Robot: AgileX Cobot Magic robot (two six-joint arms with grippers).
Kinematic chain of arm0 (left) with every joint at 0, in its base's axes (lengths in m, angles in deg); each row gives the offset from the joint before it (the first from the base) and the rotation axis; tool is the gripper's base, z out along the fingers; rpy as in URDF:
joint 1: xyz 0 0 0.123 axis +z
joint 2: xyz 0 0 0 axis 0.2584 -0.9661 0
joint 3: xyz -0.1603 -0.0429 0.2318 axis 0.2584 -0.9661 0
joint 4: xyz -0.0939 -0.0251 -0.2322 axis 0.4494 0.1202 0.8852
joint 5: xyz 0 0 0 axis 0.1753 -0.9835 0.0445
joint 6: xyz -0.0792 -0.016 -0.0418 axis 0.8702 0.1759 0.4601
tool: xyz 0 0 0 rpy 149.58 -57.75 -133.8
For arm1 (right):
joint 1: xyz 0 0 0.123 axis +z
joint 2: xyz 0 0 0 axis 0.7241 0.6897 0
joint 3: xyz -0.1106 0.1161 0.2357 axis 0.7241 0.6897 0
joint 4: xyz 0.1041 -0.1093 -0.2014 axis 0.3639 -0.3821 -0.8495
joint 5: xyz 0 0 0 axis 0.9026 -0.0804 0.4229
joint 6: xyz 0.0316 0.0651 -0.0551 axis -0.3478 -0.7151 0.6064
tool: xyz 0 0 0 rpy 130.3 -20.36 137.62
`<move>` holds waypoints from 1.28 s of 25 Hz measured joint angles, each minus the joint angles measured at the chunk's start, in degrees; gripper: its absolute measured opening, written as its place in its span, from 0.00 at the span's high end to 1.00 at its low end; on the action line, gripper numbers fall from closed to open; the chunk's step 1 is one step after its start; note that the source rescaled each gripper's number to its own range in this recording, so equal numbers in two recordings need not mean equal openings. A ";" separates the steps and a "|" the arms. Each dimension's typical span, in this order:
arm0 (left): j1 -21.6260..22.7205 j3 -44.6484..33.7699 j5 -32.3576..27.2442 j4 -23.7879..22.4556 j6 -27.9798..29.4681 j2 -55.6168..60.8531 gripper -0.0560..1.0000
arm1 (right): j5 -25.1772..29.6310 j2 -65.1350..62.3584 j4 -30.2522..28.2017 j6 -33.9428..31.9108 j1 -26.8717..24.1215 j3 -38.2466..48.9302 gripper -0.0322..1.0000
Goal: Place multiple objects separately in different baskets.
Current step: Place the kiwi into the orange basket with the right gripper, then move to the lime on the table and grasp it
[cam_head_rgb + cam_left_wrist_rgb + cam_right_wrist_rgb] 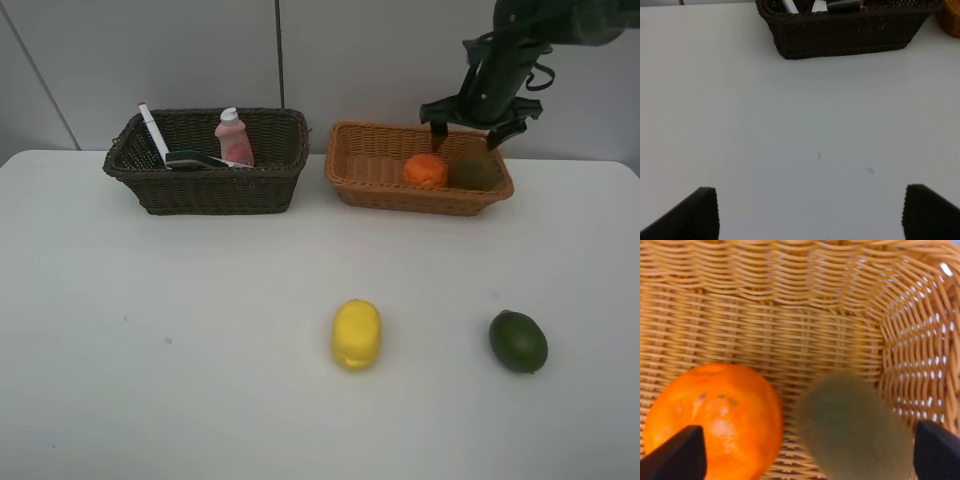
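Note:
The light orange-tan basket (pixel 372 190) at the back right holds the orange (pixel 426 170) and the brown kiwi (pixel 473 172). My right gripper (pixel 467 133) hangs open just above them; its wrist view shows the orange (pixel 715 420) and a blurred kiwi (pixel 852 430) between the fingertips (pixel 680 455). The dark brown basket (pixel 210 190) at the back left holds the white marker (pixel 153 132), the small pink bottle (pixel 234 138) and a dark item (pixel 195 159). The yellow lemon (pixel 356 334) and green lime (pixel 518 341) lie on the table in front. My left gripper (pixel 810 215) is open over bare table.
The white table (pixel 150 350) spreads in front of both baskets, with a grey wall behind. The dark basket (pixel 845 30) shows at the far side of the left wrist view. The shampoo bottle's cap is white.

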 joint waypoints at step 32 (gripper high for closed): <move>0.00 0.00 0.00 0.00 0.00 0.00 0.04 | 5.91 -43.90 13.03 1.00 5.22 57.30 0.04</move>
